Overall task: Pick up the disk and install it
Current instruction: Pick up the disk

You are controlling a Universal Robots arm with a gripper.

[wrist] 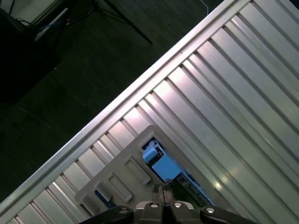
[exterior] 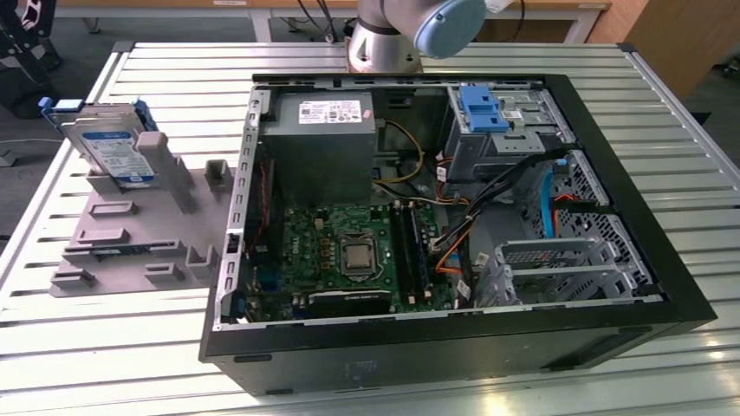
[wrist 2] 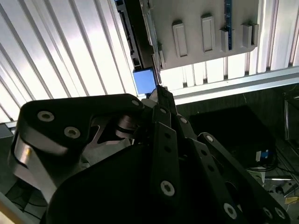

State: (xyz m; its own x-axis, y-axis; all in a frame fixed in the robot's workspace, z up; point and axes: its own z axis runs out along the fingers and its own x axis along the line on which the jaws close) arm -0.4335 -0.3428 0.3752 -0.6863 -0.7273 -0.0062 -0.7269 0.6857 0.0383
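The disk (exterior: pixel 113 147), a silver drive with a white-and-blue label in a blue bracket, stands on edge in a grey holder (exterior: pixel 127 234) at the exterior view's left. In the first wrist view the disk (wrist: pixel 161 165) shows far below my gripper (wrist: pixel 162 190), whose fingertips meet with nothing between them. The second wrist view has the gripper (wrist 2: pixel 158 91) over the disk's blue edge (wrist 2: pixel 144 80) and the grey holder (wrist 2: pixel 205 28). Gripper and disk are well apart.
An open black computer case (exterior: pixel 463 347) lies on the slatted metal table (exterior: pixel 151 347), with a grey power supply box (exterior: pixel 318 130), a green motherboard (exterior: pixel 347 251), loose cables and a drive cage with a blue latch (exterior: pixel 483 108). The arm's base (exterior: pixel 387 35) stands behind the case.
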